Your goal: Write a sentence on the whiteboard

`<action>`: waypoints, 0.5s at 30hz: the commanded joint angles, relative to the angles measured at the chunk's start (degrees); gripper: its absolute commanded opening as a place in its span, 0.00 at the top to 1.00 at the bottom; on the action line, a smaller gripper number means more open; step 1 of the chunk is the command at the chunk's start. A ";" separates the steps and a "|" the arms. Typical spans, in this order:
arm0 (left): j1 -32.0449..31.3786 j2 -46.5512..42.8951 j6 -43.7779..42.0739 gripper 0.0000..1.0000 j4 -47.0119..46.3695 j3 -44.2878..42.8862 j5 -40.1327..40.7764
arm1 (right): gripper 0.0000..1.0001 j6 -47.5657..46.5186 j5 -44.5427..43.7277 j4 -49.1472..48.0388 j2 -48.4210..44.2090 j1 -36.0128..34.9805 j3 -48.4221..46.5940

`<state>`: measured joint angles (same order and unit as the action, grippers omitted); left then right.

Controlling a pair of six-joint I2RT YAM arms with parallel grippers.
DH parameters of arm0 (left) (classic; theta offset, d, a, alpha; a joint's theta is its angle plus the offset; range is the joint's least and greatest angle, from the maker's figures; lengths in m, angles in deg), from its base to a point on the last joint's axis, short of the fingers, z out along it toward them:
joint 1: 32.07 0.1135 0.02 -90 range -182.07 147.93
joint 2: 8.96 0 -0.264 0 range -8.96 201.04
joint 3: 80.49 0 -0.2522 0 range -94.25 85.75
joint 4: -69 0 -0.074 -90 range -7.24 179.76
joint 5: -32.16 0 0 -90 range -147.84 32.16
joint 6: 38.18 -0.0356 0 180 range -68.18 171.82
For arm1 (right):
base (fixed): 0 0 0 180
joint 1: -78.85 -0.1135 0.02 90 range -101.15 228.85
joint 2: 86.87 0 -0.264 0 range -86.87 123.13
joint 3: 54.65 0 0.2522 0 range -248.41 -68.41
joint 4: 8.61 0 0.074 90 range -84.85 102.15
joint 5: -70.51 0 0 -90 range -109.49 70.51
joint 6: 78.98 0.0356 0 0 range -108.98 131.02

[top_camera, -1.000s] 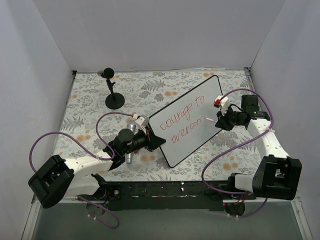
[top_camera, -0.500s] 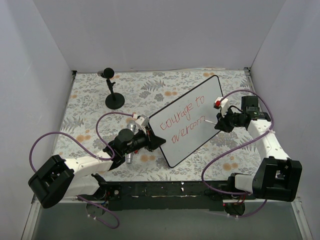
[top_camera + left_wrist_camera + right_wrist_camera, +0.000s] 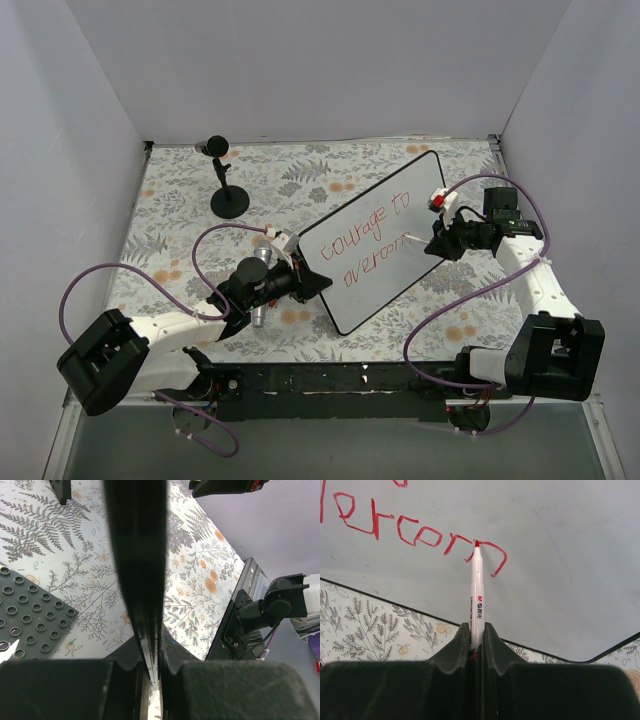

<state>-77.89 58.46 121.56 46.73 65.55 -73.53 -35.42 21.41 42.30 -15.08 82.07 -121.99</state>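
At the whiteboard's [image 3: 425,182] 3 o'clock our right gripper [image 3: 477,632] clamps a marker [image 3: 477,587] touching the sentence [image 3: 422,544], while our left gripper [image 3: 150,650] pinches its 8 o'clock edge.

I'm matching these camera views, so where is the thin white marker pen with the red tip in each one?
Top external: right of centre, the thin white red-tipped marker pen in the right hand, tip against the glossy white whiteboard.
Left wrist: not visible.
Right wrist: centre, upright, tip at the red lettering.
Shared landmark: the whiteboard, edge-on in the left wrist view.
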 commanded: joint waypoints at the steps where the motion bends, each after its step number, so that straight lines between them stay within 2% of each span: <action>1: -0.41 0.34 -3.29 1.00 0.70 -1.24 -3.13 | 0.99 0.82 1.63 -0.85 0.28 -0.59 -1.79; 15: -0.41 0.00 -3.46 1.00 0.96 -1.24 -3.04 | 0.99 1.35 -0.83 -2.25 0.02 -2.17 0.41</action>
<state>-77.89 59.01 121.49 46.68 65.17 -73.85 -34.34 20.95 41.86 -14.73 79.99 -121.97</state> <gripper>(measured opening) 0.051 0.156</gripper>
